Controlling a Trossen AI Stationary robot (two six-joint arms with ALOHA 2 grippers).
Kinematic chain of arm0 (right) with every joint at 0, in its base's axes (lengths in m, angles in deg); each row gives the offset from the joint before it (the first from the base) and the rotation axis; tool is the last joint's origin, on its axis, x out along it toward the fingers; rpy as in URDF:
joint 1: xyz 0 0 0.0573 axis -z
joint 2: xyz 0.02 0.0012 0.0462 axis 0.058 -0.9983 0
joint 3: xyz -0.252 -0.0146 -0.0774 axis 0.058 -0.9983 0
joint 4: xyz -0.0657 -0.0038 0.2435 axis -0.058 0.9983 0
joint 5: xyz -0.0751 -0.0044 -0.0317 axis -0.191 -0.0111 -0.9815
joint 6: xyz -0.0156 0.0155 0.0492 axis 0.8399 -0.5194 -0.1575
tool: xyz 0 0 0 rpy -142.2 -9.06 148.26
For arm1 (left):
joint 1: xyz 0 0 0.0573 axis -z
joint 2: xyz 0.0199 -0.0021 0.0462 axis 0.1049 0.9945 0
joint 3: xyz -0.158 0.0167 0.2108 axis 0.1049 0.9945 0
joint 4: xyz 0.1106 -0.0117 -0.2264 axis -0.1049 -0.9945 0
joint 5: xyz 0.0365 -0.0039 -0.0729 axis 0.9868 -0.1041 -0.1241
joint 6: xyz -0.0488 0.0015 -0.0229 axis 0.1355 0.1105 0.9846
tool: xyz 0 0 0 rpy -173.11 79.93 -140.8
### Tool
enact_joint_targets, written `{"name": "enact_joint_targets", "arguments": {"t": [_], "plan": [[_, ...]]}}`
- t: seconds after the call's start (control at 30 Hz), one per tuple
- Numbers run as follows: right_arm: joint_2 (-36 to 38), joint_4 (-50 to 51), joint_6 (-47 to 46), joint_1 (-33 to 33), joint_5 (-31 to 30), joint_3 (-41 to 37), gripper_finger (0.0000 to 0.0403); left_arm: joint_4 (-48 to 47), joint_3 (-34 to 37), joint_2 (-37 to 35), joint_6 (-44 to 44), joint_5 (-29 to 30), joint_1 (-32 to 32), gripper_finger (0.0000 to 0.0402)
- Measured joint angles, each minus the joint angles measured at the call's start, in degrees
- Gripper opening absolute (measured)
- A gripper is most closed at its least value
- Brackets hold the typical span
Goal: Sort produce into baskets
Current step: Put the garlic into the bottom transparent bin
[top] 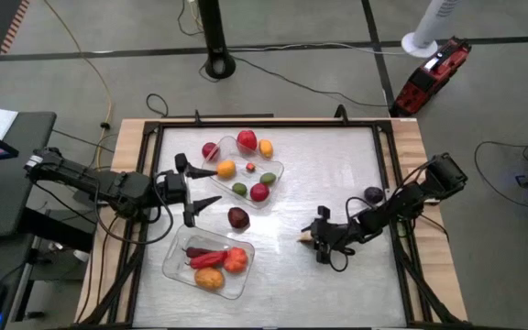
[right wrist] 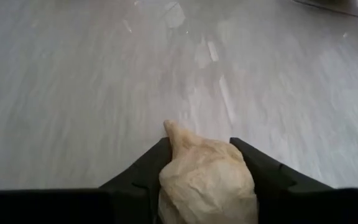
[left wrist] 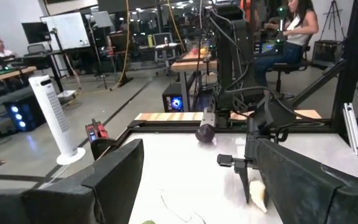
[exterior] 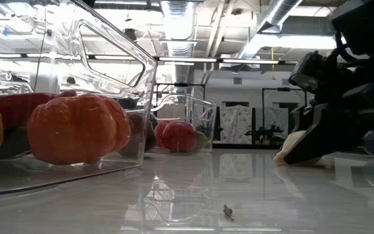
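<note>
Whitish pointed garlic-like piece [right wrist: 207,171] is sitting clamped in the right hand [top: 318,240] near the tabletop's right-centre, the clear rectangular plastic baskets [top: 275,171] lying leftward beside the wide-open left hand [top: 193,190].

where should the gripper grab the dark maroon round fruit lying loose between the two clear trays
Across its widest middle, coming straight down from above. The dark maroon round fruit lies alone on the bare table, apart from both clear trays, so both flanks look free for fingers. The open left gripper is nearest. The right gripper is shut on the whitish garlic-like piece.
</note>
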Motion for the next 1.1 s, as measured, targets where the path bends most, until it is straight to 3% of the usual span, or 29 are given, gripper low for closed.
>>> {"name": "enact_joint_targets", "arguments": {"t": [0.13,0.33,0.57,0.67,0.8,0.93,1.1], "plan": [[4.9,9.7,0.1,1.3,3.8,3.6,0.0179,1.0,0.0,-0.1,0.5,0.0,0.1,0.0295],[11.1,28.6,2.4,3.4,2.8,10.8,0.0198,2.3,-1.2,-0.4,1.2,0.0,1.3,0.0295],[13.4,27.7,5.1,5.6,2.8,11.6,0.0192,1.0,-1.2,-0.4,1.1,0.4,1.3,0.0295],[13.3,22.9,6.8,5.0,3.9,11.7,0.0194,2.5,-1.2,-0.4,1.0,0.0,1.4,0.0295],[11.4,13.4,7.5,4.1,4.3,12.0,0.0195,6.2,-1.2,-0.4,-0.5,-7.2,1.4,0.0295],[6.6,13.6,9.5,4.3,4.3,18.1,0.0195,7.6,-1.2,-0.4,-1.4,-14.2,1.4,0.0295],[-2.8,15.3,17.0,4.3,7.4,31.1,0.0196,7.4,-1.2,-0.4,-1.4,-14.4,1.4,0.0295]]}}
